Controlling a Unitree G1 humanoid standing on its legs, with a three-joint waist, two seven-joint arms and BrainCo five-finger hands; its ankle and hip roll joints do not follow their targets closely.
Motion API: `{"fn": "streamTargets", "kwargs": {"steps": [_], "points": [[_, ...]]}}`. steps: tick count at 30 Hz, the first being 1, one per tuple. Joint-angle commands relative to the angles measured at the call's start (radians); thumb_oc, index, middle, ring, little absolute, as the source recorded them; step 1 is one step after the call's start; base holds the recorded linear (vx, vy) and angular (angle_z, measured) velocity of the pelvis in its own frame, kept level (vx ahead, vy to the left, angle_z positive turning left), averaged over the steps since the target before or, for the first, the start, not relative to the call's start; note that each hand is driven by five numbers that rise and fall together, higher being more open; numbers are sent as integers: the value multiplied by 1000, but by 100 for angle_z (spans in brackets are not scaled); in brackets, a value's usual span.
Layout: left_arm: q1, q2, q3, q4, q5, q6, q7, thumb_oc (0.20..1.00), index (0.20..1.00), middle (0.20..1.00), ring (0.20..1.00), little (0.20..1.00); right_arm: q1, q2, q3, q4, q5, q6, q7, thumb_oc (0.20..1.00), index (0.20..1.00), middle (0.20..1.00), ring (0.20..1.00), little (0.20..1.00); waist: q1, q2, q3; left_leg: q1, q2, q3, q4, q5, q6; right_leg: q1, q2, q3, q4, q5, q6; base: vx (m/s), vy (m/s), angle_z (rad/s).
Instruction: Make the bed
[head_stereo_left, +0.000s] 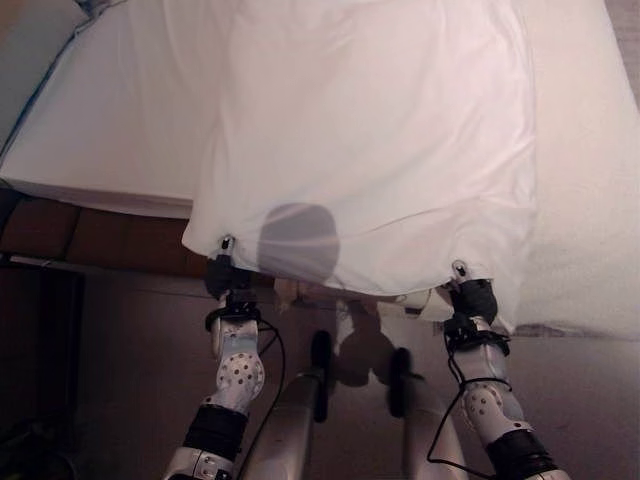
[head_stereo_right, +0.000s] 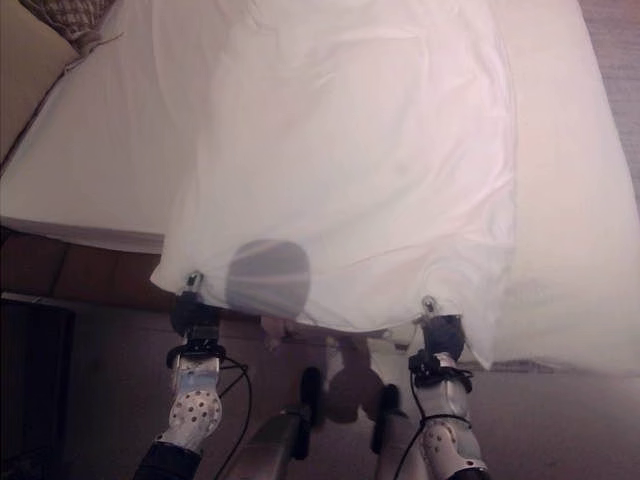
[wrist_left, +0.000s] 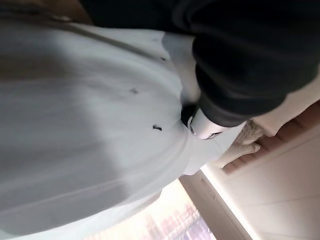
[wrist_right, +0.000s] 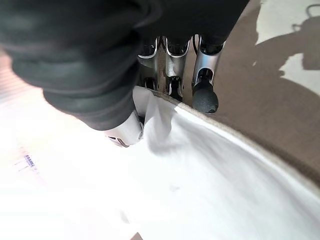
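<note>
White sheet (head_stereo_left: 370, 140) spread over the bed, its near edge hanging off the near side of the mattress (head_stereo_left: 110, 110) and lifted above the floor (head_stereo_left: 130, 340). Left robot hand (head_stereo_left: 222, 268) at the sheet's near-left corner, right robot hand (head_stereo_left: 470, 295) at the near-right corner, both gripping the hem. Right wrist view: fingers (wrist_right: 205, 95) curled down against the thumb with the sheet edge (wrist_right: 210, 150) pinched between, so clenched on cloth. Left wrist view: thumb tip (wrist_left: 200, 122) pressed into the sheet (wrist_left: 90, 130), cloth bunched under the dark cover, grasping the sheet. Sheet mostly flat with soft wrinkles, covers the middle of the bed; bare mattress visible to the left and to the right (head_stereo_left: 590, 150) of it. Dark wooden bed frame (head_stereo_left: 90, 235) shows under the mattress at near left. A patterned item (head_stereo_right: 70, 18) sits at the far-left corner, too small to identify
</note>
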Motion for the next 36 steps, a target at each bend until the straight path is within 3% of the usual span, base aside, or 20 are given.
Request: {"fn": "streamTargets", "kwargs": {"steps": [1,3,7,10,11,12,14,16,17,18,20,22,24,26,28,29,32,33,35,36], "points": [[27,43,16,-153,89,-35,-18,200,200,200,200,200,-32,-24,8,-61,1,-52,34,200,200,200,200,200,2,-59,-35,23,-56,27,7,-49,-69,68,62,-2,-209,194,28,-5,-17,12],[35,38,15,-152,90,-35,-17,200,200,200,200,200,-31,-34,13,-66,1,-51,31,200,200,200,200,200,2,-59,-38,17,-62,45,23,-51,-71,102,70,1,-255,199,20,-2,-43,10],[56,-6,32,-129,56,-42,-29,200,200,200,200,200,-18,-71,-12,-57,-31,-48,20,200,200,200,200,200,3,-3,-64,18,-36,89,58,-68,-74,108,56,7,-253,191,15,63,-104,-23],[56,-17,35,-116,49,-41,-36,200,200,200,200,200,-7,-87,-34,-63,-64,-46,3,200,200,200,200,200,-8,10,-63,7,-35,99,98,-67,-92,126,45,0,-266,182,14,48,-96,-5],[56,-17,35,-116,49,-41,-36,200,200,200,200,200,-7,-87,-34,-63,-64,-46,3,200,200,200,200,200,-8,10,-63,7,-35,99,99,-67,-92,126,45,0,-266,182,14,17,-61,7],[54,-24,36,-108,59,-47,-28,200,200,200,200,200,-10,-99,-57,-52,-83,-53,-13,200,200,200,200,200,-2,11,-43,-13,-35,84,187,-41,-130,139,36,7,-258,175,3,2,-46,8],[50,-27,41,-104,59,-45,-16,200,200,200,200,200,-24,-94,-67,-44,-72,-68,-34,200,200,200,200,200,-2,1,-45,-21,13,74,181,-52,-123,134,22,17,-251,167,-3,8,-24,11],[50,-27,41,-104,59,-45,-16,200,200,200,200,200,-24,-94,-67,-44,-72,-68,-34,200,200,200,200,200,-2,1,-45,-21,13,75,181,-52,-123,134,22,17,-251,167,-3,34,6,-2],[44,-23,68,-114,70,-55,3,200,200,200,200,200,-38,-89,-91,-31,-101,-79,-79,200,200,200,200,200,12,-16,-62,-32,103,-41,92,-23,-112,118,20,58,-236,154,-4,74,30,-12],[44,-18,76,-120,77,-61,12,200,200,200,200,200,-42,-80,-99,-32,-97,-88,-92,200,200,200,200,200,15,-18,-70,-26,137,-80,24,19,-119,104,24,66,-227,150,-4,82,71,-10],[36,-6,85,-135,94,-80,28,200,200,200,200,200,-56,-79,-121,-19,-122,-102,-134,200,200,200,200,200,18,-1,-75,-12,248,-113,-147,130,-145,71,22,72,-190,136,1,24,214,-8],[18,6,73,-133,107,-92,46,200,200,200,200,200,-60,-75,-130,-27,-126,-114,-157,200,200,200,200,200,12,18,-79,20,285,-67,-233,148,-162,53,3,59,-160,128,18,11,339,-11],[11,9,70,-126,110,-100,44,200,200,200,200,200,-69,-75,-126,-22,-128,-110,-161,200,200,200,200,200,13,20,-74,21,282,-66,-227,141,-163,43,-4,64,-152,135,24,-38,303,-6],[-18,21,55,-118,105,-113,45,200,200,200,200,200,-74,-72,-132,-38,-145,-107,-166,200,200,200,200,200,5,13,-53,-30,239,-52,-148,111,-157,31,-47,74,-172,167,52,-73,420,-13],[-40,32,42,-114,98,-112,41,200,200,200,200,200,-66,-76,-149,-55,-172,-95,-177,200,200,200,200,200,-9,6,-48,-49,190,-6,-81,68,-150,67,-108,78,-235,209,87,59,665,-2],[-35,37,37,-110,94,-106,36,200,200,200,200,200,-52,-75,-171,-73,-167,-96,-169,200,200,200,200,200,-22,5,-47,-65,118,22,24,-6,-123,122,-187,95,-324,280,114,92,648,27],[-15,56,52,-110,123,-104,43,200,200,200,200,200,-47,-71,-172,-102,-191,-84,-169,200,200,200,200,200,-23,0,-61,-64,82,58,72,-54,-91,135,-234,104,-387,347,120,137,717,18],[30,82,96,-134,150,-99,46,200,200,200,200,200,-54,-62,-158,-120,-213,-68,-156,200,200,200,200,200,9,-15,-75,-34,91,121,62,-78,-85,144,-264,-62,-447,403,131,64,312,-56],[30,84,114,-136,164,-102,54,200,200,200,200,200,-64,-61,-161,-114,-205,-71,-144,200,200,200,200,200,13,-19,-80,-21,83,126,41,-73,-80,149,-237,-86,-423,356,118,43,381,-122],[2,89,132,-146,187,-111,80,200,200,200,200,200,-61,-69,-161,-133,-210,-80,-150,200,200,200,200,200,-4,-21,-86,-7,49,121,21,-65,-68,129,-144,-2,-355,272,94,23,404,-95]]}}
